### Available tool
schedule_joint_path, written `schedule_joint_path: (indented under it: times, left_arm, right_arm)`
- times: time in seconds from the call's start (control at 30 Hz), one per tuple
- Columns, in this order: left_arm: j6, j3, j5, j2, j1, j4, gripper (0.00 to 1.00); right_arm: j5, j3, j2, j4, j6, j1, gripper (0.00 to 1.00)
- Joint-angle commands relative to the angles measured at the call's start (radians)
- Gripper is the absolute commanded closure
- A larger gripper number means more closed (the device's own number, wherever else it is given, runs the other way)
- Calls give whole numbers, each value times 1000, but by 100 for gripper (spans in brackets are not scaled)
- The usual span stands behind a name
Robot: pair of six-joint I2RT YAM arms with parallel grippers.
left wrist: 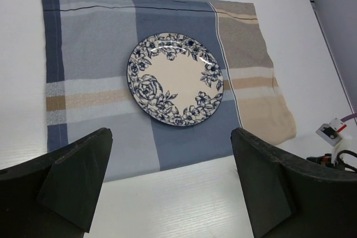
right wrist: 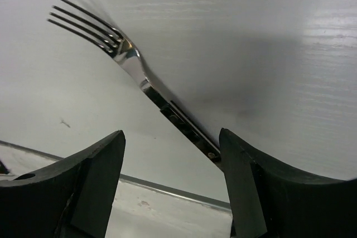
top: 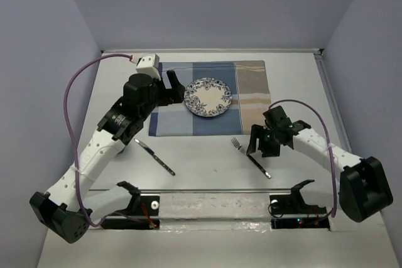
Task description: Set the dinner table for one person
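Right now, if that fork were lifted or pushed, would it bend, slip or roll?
The fork looks like polished metal, so probably stiff. Its shiny surface may slip in a grip. It lies flat on the dinner table with a thin handle, so a push would likely slide it, not roll it.

Your top view looks steeply down from high on the near side of the plate (top: pixel 208 97), taking in the whole dinner table (top: pixel 295 92). Your left wrist view looks down on that plate from moderately near, facing the same way. Your right wrist view sits very close over the fork (right wrist: pixel 139 76), near-right of the plate; the top view shows both
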Motion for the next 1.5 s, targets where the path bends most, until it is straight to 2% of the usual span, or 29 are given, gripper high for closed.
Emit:
schedule_joint_path:
  times: [0.0,0.3,0.43,0.5,0.53,0.57,0.6,0.63,0.77,0.9,0.93,1.0,1.03,1.07,1.13,1.17,1.23,1.3,1.47]
  left_arm:
    - [16,1,53,10,10,78,1]
    - [35,4,27,-19,22,57,1]
    - [29,-5,29,-32,25,57,1]
    - [21,-10,30,-42,25,64,1]
    - [19,-8,29,-47,25,66,1]
    - [18,-4,24,-54,25,66,1]
    - [19,2,20,-58,25,58,1]
    - [21,13,17,-59,25,49,1]
    - [-5,80,-9,-87,26,-21,1]
    - [-42,91,-8,-142,26,-87,1]
    - [-38,99,-15,-148,28,-124,1]
    - [-25,134,-40,-160,26,-164,1]
    - [-15,149,-48,-165,26,-202,1]
    - [-8,171,-51,-174,26,-218,1]
    - [-4,182,-54,-191,26,-247,1]
    - [-1,180,-51,-208,26,-259,1]
    - [-2,170,-34,-226,28,-270,1]
    - [-14,147,-14,-252,25,-287,1]
    - [-31,124,3,-288,-7,-325,1]
  right_arm:
    - [119,64,65,-79,10,32,26]
    - [175,127,217,-163,-43,156,39]
    - [215,148,285,-155,-40,215,50]
    - [249,179,328,-151,-36,257,58]
    - [257,190,340,-151,-31,273,78]
    - [267,219,351,-152,-27,288,89]
    - [281,240,358,-164,-11,305,97]
    - [283,263,355,-175,-2,337,100]
    - [228,450,340,-209,39,374,100]
    - [254,729,472,-201,53,374,100]
    - [260,875,519,-191,49,374,100]
    - [249,1048,689,-192,47,374,100]
    - [245,1216,746,-191,55,374,100]
    - [240,1301,862,-191,62,374,100]
    - [231,1477,990,-221,85,374,100]
    - [232,1664,1115,-267,108,374,100]
    - [229,1830,1223,-295,136,374,100]
    - [231,1953,1309,-283,177,374,100]
    - [228,1897,1334,-189,225,374,100]
